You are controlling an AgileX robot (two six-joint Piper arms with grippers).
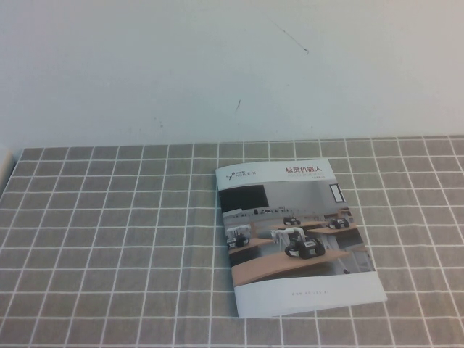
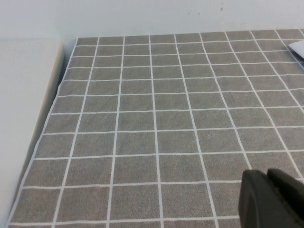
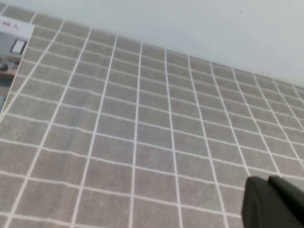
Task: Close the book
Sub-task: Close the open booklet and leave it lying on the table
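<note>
Already shut, by the look of it: book (image 1: 297, 239) lying flat and cover up, right of centre in the lower half of the high view, on the grey checked cloth of the table (image 1: 109, 239), turned slightly askew to the grid. Spine probably along the left side, free edge toward the frame's right. No page or cover seen standing up.

Neither arm showing in the high view. Left gripper (image 2: 270, 190) visible only as a dark lump in the lower right corner of the left wrist view, hanging over bare cloth, well apart from the book (image 2: 297, 47), itself just a white corner at the upper right edge there. Right gripper (image 3: 271, 194) likewise a dark lump at the lower right of the right wrist view, over bare cloth, well apart from the book (image 3: 12, 40) at the upper left edge. Cannot tell for either whether jaws apart or together.

Judging the closing done or very nearly so, better to check than to push: look along the free edge for any lift. If pressing at all, come down flat and light on the cover near that edge, not at the spine, and avoid any sideways drag, so as not to slide the thin booklet or ruck the cloth. Otherwise keep both arms clear.
</note>
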